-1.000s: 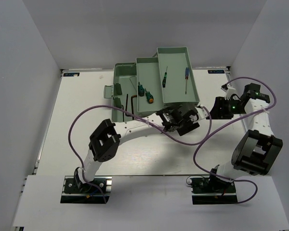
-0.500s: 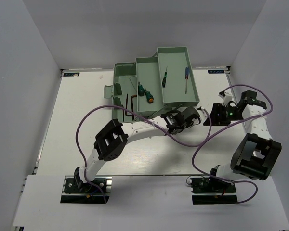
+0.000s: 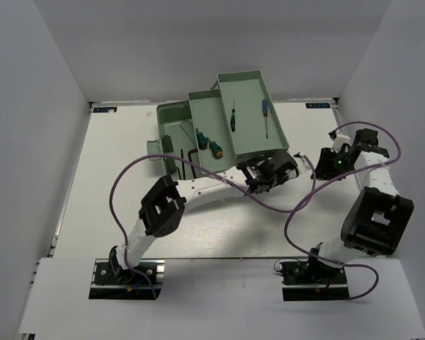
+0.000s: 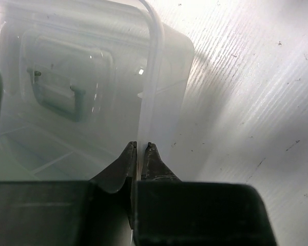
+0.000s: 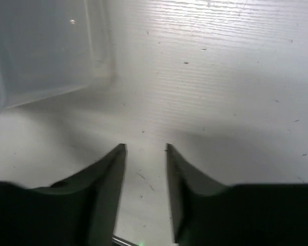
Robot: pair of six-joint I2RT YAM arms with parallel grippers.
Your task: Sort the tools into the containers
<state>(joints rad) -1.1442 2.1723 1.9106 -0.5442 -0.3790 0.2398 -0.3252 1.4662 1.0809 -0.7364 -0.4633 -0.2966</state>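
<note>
Left gripper [image 3: 270, 172], seen from above, sits at the near corner of the toolbox [image 3: 171, 117]. The box has swung left since half a second ago, and the screwdrivers [image 3: 233, 115] are still in its trays, so nothing sorted was lost.

Left wrist view: jaws almost closed, pinching the clear lid [image 4: 150, 92] by its rim.

Right wrist view: right gripper [image 5: 145, 149] part-open and empty, near the lid.

Corner stickers [image 3: 103, 109] look too small to read.
</note>
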